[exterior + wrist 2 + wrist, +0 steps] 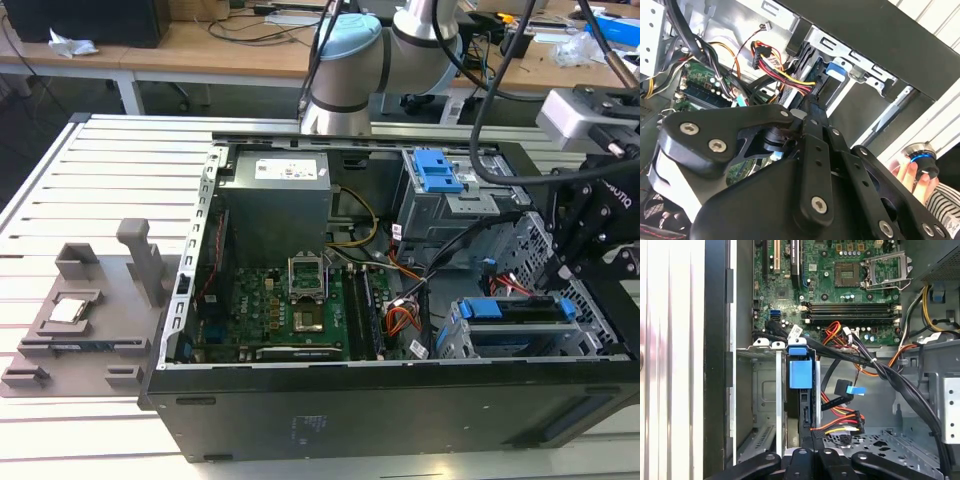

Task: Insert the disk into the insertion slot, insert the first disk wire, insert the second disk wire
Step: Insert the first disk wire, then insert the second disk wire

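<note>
Disk [801,374] sat edge-on in the slot [452,338], straight ahead of the gripper [812,455], with its blue carrier tab at the far end. It looked most of the way home, but I couldn't confirm it was latched. You had the gripper right at the disk's near edge. It was shut, but I couldn't tell if it was pinching the carrier, because its own body hid the contact.

Red wire [510,285] lay just beside the gripper, over the cage. I couldn't tell whether its plug was seated. Wire bundle [840,422] ran to the disk's near end, close beside the gripper. Black cables [860,357] crossed beyond the disk's far end.

What could have gone wrong from there:
- Disk short of home: the plugs would have met the connector at the wrong depth and bent or skipped.
- Skewed push: the carrier could have bound in the cage rails.
- Gripper that close to the bundle and the red wire: a sideways move could have snagged them and dragged a plug out.
- A hand [910,175] was on a blue-ringed knob [922,159] outside the case, off to the gripper's side. An arm swing that way could have met it.

Writing: the power supply [290,170], well beyond the gripper, had a white label with print too small to read. The gripper body had white lettering, partly cut off.
</note>
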### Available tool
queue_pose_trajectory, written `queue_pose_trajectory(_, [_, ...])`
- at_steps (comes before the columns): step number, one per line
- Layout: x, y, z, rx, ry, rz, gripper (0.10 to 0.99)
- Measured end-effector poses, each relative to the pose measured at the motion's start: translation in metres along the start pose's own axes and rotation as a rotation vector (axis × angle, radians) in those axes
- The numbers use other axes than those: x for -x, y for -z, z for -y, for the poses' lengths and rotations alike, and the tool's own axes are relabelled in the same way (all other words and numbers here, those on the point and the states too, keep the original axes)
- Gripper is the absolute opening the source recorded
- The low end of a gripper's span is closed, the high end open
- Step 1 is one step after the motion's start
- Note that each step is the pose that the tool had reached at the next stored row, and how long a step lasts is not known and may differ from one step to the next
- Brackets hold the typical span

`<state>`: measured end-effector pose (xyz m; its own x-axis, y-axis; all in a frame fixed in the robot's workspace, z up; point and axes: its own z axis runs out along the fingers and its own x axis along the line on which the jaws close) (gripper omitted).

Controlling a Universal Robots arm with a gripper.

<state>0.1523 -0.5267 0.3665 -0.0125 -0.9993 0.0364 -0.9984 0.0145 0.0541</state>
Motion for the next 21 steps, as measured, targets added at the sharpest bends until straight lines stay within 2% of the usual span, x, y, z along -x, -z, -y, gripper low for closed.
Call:
queue_pose_trajectory(16, [0.0000,0.0021,-0.0004,0.000,0.000,-0.0002,0.106])
queue_pose_trajectory(19, [-0.0001,0.0013,-0.0125,0.000,0.000,0.0000,0.106])
queue_pose_trajectory(21, [-0.0002,0.0010,-0.0173,0.000,0.000,0.0000,0.106])
